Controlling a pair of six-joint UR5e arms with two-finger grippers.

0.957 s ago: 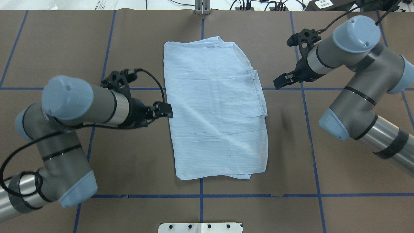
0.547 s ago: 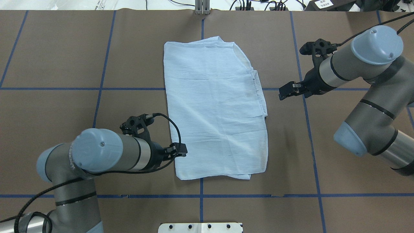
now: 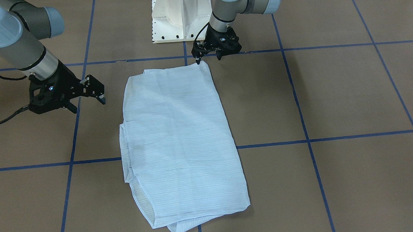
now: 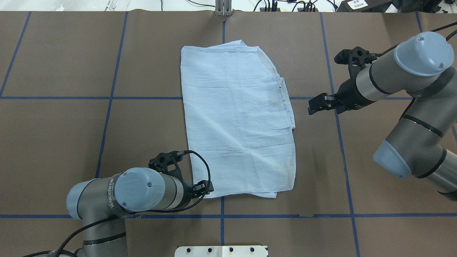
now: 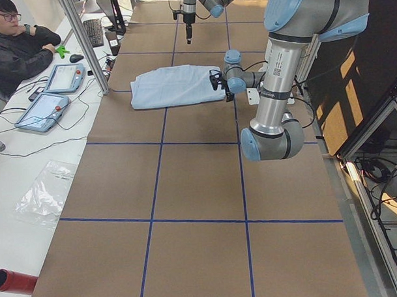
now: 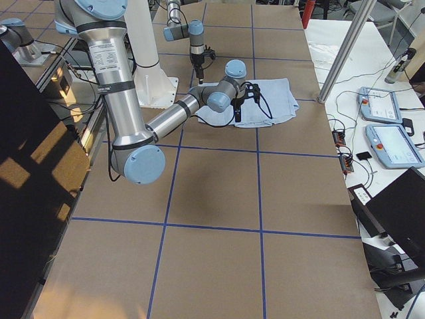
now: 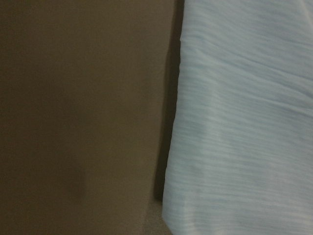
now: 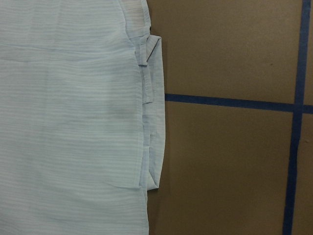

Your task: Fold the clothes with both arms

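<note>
Brown taped table (image 4: 53,142), white pedestal (image 3: 180,13), seated operator (image 5: 14,54)

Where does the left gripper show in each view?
Front-facing: left gripper top centre.
Overhead: bottom, left of centre.
Exterior left: upper middle, near arm.
Exterior right: top, far arm.
Wrist views: not in either.
Shared landmark: the corner of the shirt beside it.

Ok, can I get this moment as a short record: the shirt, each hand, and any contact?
shirt: light blue, folded into a long rectangle, lying flat on the table
left hand: open, at the shirt's corner nearest the robot's base; contact unclear
right hand: open, beside the opposite long edge, clear of the cloth
held: nothing lifted
</note>
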